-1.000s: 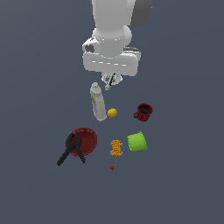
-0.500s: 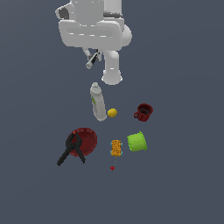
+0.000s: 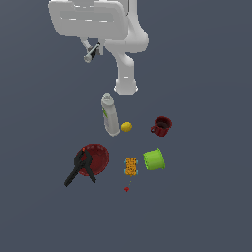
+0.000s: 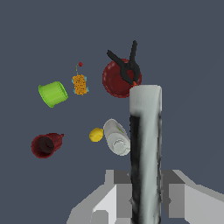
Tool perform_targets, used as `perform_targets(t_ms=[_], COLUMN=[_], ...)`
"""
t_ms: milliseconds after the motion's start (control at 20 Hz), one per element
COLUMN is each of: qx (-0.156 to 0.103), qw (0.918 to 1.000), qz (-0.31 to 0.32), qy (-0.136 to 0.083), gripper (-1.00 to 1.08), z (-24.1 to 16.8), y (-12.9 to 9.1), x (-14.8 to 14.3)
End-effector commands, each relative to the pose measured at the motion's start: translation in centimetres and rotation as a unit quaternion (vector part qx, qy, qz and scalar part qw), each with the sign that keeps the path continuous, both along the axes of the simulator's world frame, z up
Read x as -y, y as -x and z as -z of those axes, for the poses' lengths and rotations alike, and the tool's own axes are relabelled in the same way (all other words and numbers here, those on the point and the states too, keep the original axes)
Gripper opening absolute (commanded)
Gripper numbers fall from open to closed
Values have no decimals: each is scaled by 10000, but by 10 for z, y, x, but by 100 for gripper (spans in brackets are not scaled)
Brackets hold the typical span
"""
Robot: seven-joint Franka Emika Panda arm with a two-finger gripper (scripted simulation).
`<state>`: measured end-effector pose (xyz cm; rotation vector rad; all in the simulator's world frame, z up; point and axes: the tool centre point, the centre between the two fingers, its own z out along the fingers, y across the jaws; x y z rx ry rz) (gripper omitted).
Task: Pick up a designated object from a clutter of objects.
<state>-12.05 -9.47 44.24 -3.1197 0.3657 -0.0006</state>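
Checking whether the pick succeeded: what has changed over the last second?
The arm has risen toward the top of the exterior view, carrying the marker shut in its hand high above the clutter. On the ground, the bottle, lemon, mug, green cup, orange toy, red bowl and clamp have stayed put.

marker [image 3: 91, 53] gripped in raised fingers [image 3: 96, 49], clutter [image 3: 118, 145] below

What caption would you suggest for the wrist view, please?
Gripper shut on the marker, raised above the bottle, lemon, mug, cup and bowl.
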Motion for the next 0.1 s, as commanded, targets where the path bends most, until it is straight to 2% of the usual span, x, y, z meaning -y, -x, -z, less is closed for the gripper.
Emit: perform_targets(t_ms=[0, 50], qx=[-3, -3], qw=[10000, 10000], qz=[-3, -3], qy=[1, 1], gripper=[-100, -100], z=[-3, -4], y=[0, 0], x=[3, 3])
